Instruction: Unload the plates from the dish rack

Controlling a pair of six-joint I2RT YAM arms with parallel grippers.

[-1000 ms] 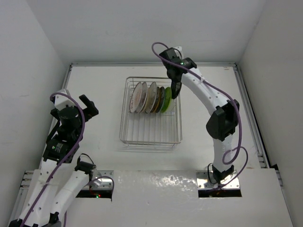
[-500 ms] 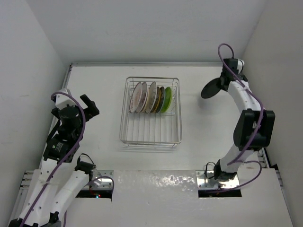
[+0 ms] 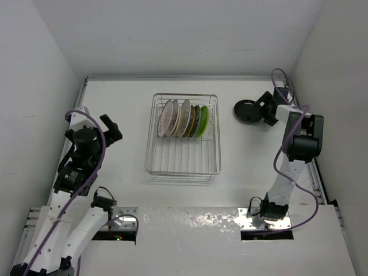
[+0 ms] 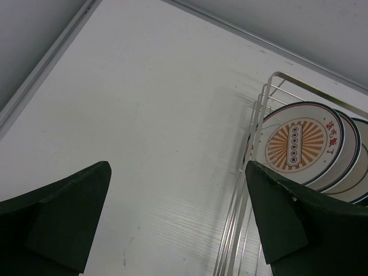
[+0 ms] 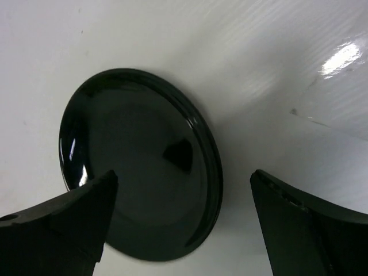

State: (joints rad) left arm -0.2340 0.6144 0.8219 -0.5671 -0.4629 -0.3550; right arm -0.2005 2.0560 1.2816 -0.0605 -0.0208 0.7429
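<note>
Right of the rack [image 3: 183,164], the right end effector [image 3: 265,109] leans wide over a dark plate [image 3: 246,110]. The left end effector [image 3: 109,127] is wide too.

Same build both sides: left arm [image 3: 85,230] and right arm [image 3: 283,181] have white link shells and black joint housings. A purple cable [image 3: 101,154] loops loosely along each. Silver base plates [image 3: 127,221], red LED [image 3: 118,237] at the left one. The left claw [image 3: 113,127] and right claw [image 3: 265,109] are black; fingers [image 4: 63,218] are blunt dark wedges.
</note>
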